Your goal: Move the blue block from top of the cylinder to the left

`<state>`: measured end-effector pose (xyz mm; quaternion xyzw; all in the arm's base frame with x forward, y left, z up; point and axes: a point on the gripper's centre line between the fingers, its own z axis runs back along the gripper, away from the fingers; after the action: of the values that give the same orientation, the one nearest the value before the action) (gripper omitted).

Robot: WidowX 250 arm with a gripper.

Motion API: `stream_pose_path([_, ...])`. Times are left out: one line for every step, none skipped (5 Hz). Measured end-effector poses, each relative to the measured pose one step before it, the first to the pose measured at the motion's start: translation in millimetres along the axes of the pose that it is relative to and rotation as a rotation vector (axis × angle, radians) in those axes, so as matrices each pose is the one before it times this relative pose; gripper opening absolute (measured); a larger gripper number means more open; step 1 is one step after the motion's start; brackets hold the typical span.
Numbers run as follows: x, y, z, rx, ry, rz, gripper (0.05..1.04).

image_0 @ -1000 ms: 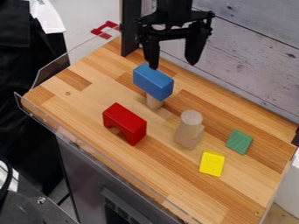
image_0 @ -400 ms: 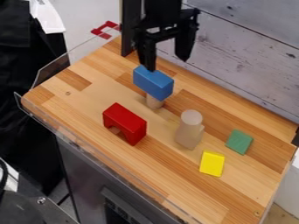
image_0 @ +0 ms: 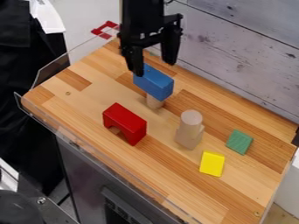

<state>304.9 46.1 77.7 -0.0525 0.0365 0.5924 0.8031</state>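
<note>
Blue block [image_0: 154,82] still sits on the cylinder [image_0: 154,103]; my claw [image_0: 154,67] is lower and further left now, fingers spread, grab's probably next.

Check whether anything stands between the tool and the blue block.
Nothing visible stands between the tool and the blue block; the open fingers hang close by it. The red arch sits nearer the camera, off that path.

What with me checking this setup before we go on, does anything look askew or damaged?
Nothing looks spilled or damaged. What stands out is the blue rectangular block: it perches on a much narrower wooden cylinder and overhangs it, so it looks precarious.
</note>
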Motion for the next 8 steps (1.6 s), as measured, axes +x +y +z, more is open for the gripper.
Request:
stream_pose_path([5.72,0.74,-11.99,0.0482,0.0318,0.0169,0.999])
stream_pose_path([0.64,-4.71,-6.16,-0.0005,0.0222,-0.0060,0.999])
stream_pose_path([1.94,-2.71,-8.30,0.0043,0.0094,-0.0008,0.963])
stream_pose_path([1.51,-1.16,-7.42,0.0129,0.0032,0.0005,0.688])
stream_pose_path([0.12,-4.22,-1.79,-0.0351,-0.0035,0.0043,0.565])
stream_pose_path([-1.45,0.07,-0.27,-0.0122,0.0059,-0.0111,0.565])
stream_pose_path([-3.21,3.58,1.91,-0.0111,0.0016,0.0004,0.565])
stream_pose_path([0.91,6.29,17.09,-0.0586,-0.0253,0.0134,0.565])
